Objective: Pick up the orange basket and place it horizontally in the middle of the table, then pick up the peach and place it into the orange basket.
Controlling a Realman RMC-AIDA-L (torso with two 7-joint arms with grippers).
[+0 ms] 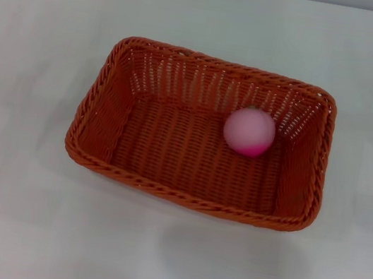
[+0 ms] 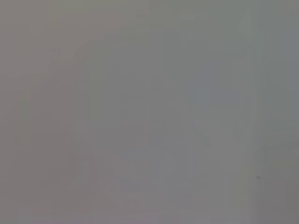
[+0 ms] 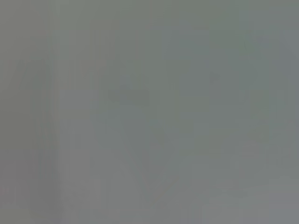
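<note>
Robot body: can't tell anything, no part of it shows. Head view has no piece of the robot in frame. L + R wrist views are each a flat grey field from edge to edge, so no colours, shapes, cables, screws or markings can be made out.
</note>
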